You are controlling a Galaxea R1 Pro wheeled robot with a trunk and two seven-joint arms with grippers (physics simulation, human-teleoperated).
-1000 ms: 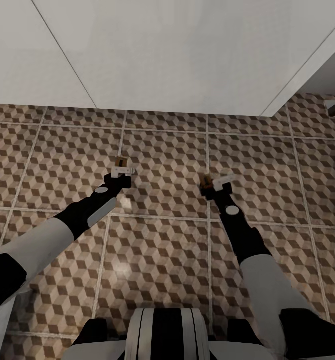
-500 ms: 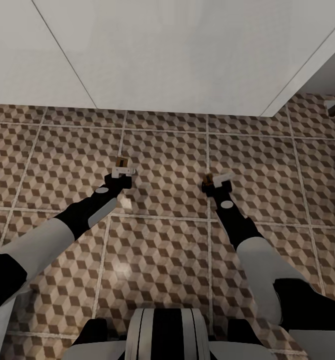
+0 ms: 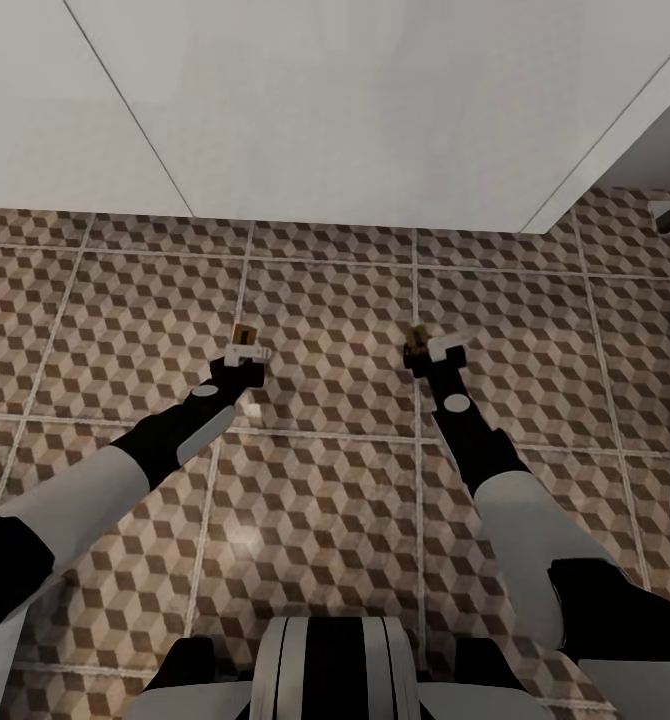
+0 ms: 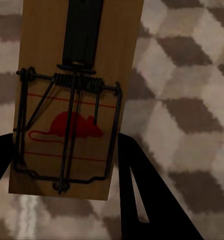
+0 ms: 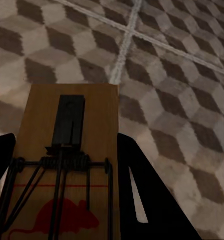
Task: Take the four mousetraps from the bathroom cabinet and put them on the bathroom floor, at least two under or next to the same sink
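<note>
Two small flat brown wooden mousetraps with dark wire springs and a red mouse printed on the board are being held out over the floor, one in each gripper. The left mousetrap (image 3: 242, 333) (image 4: 71, 100) is sitting pinched between the dark fingers (image 4: 142, 200) of the left gripper (image 3: 245, 352), its board sticking out forward past the fingertips. The right mousetrap (image 3: 413, 341) (image 5: 66, 165) is being gripped the same way in the right gripper (image 3: 430, 352), whose fingers (image 5: 142, 195) are pressing against the board's long edges. Both traps are hanging above the bathroom floor (image 3: 325, 480) of large square tiles printed with brown, beige and cream cubes and pale grout lines; whether either is touching the tiles cannot be told. The two black-and-white arms are reaching forward side by side, well apart. Farther away, a broad plain white surface (image 3: 355, 100) is spreading across the far side of the scene, above the tiles.
</note>
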